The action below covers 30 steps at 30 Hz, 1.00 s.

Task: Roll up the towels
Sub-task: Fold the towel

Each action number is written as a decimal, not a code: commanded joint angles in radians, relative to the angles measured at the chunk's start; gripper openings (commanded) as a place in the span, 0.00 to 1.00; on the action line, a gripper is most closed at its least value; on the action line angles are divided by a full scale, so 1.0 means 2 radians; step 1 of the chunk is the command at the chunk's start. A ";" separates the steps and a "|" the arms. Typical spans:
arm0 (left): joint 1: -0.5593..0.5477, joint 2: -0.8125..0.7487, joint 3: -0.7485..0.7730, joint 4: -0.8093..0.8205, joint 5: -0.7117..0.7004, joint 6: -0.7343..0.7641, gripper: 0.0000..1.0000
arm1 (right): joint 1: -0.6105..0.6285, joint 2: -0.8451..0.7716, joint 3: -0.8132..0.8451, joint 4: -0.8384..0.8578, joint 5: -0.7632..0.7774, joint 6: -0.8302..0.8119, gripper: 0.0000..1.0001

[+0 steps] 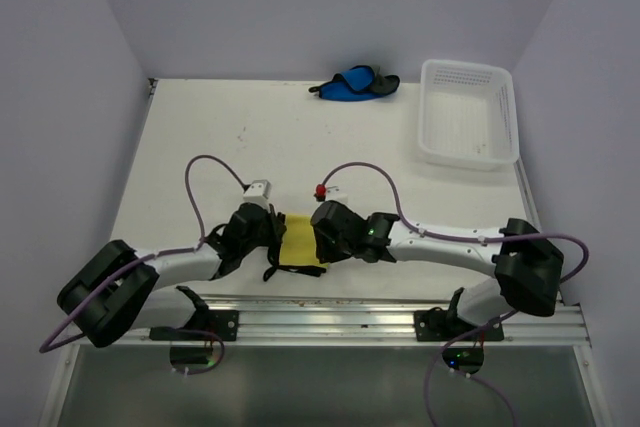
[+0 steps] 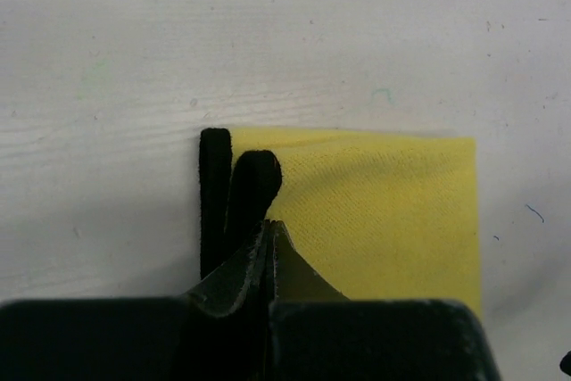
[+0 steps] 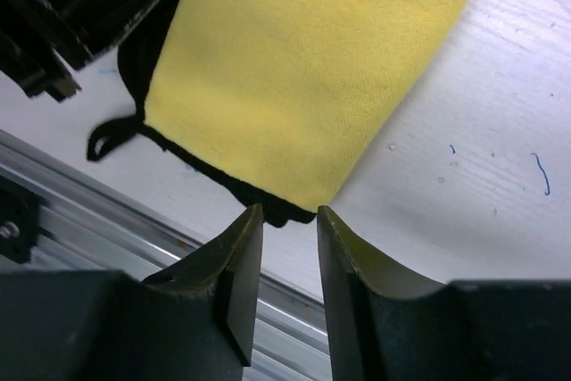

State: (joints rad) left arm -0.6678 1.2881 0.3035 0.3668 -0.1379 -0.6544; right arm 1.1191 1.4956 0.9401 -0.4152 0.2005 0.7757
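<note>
End effectors, two of them. The left end effector [image 2: 269,227] has its fingers pressed tight together with no gap. The tips sit right at the dark-edged left side of the yellow towel [image 2: 384,211]. Honestly I can't tell whether any cloth is pinched in there or it's just resting on the edge. Two strips of the black edging [image 2: 252,186] stick up just beside the tips.

The right end effector [image 3: 287,211] has its fingers apart with nothing between them. The near corner of the yellow towel is just ahead of the gap.

Towels, also two. The yellow one lies flat as a neat rectangle on the bench [image 1: 220,137], at the near edge right by the metal rail [image 1: 330,319], between the two end effectors. Its corner loop [image 3: 107,140] pokes out on the rail side. The blue towel [image 1: 352,84] is bunched in a heap at the far edge of the bench, well apart from both arms.

One container: a white perforated basket [image 1: 470,155] in the far right corner, near the blue towel on its right. Both towels are on the bench, outside it.
</note>
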 commanded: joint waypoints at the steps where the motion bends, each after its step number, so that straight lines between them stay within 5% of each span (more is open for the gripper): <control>1: 0.002 -0.034 -0.024 -0.006 -0.025 -0.036 0.00 | 0.002 -0.026 -0.019 -0.004 0.038 0.056 0.36; 12: -0.018 -0.155 -0.090 -0.047 -0.041 -0.097 0.00 | 0.003 -0.011 -0.092 0.096 0.009 0.172 0.43; 30: -0.044 -0.161 -0.095 -0.058 -0.053 -0.106 0.00 | 0.003 -0.012 -0.119 0.135 -0.002 0.200 0.45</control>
State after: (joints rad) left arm -0.7479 0.9771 0.1181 0.2653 -0.2184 -0.8539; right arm 1.1191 1.4723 0.7063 -0.1844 0.2016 1.1454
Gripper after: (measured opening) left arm 0.005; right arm 0.454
